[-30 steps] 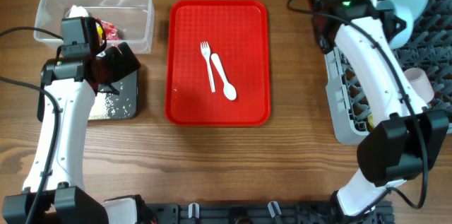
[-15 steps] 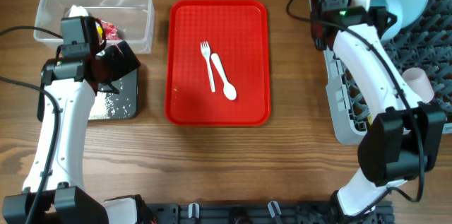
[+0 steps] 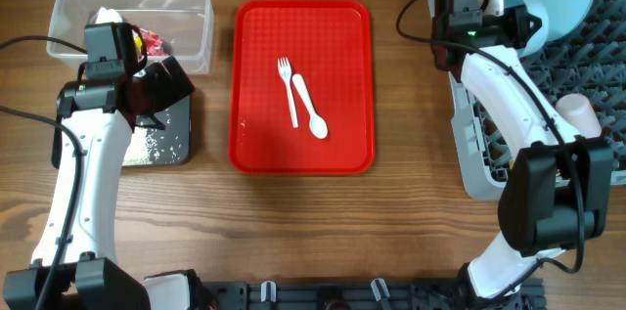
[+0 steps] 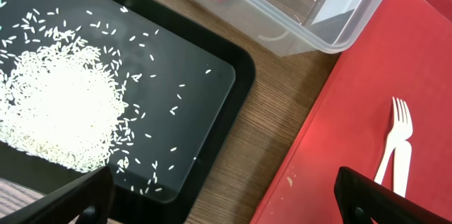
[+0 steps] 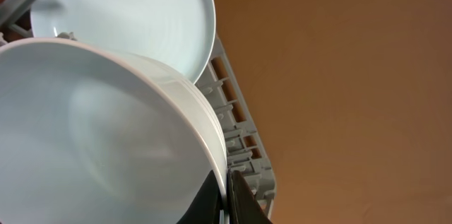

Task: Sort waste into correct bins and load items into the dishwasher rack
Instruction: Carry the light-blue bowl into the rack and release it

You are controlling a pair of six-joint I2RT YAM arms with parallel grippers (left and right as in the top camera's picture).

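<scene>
My right gripper (image 5: 227,197) is shut on the rim of a pale-blue bowl (image 5: 106,132) and holds it on edge over the far left corner of the grey dishwasher rack (image 5: 236,128). A round pale-blue plate (image 5: 134,12) stands just behind the bowl. In the overhead view the rack (image 3: 469,144) is at the right, with a pink cup (image 3: 575,110) in it. My left gripper (image 4: 226,206) is open and empty above the far right corner of the black tray (image 4: 212,111), which holds rice (image 4: 60,107). A white fork (image 3: 287,80) and spoon (image 3: 311,110) lie on the red tray (image 3: 264,149).
The clear tub (image 3: 191,17) at the far left holds a white tissue and red and yellow wrappers (image 3: 149,41). It stands just beyond the black tray's far edge. Bare wooden table (image 3: 411,134) lies between the red tray and the rack.
My right gripper has moved the bowl toward the rack's far edge, close against the standing plate. The left arm has not moved.
</scene>
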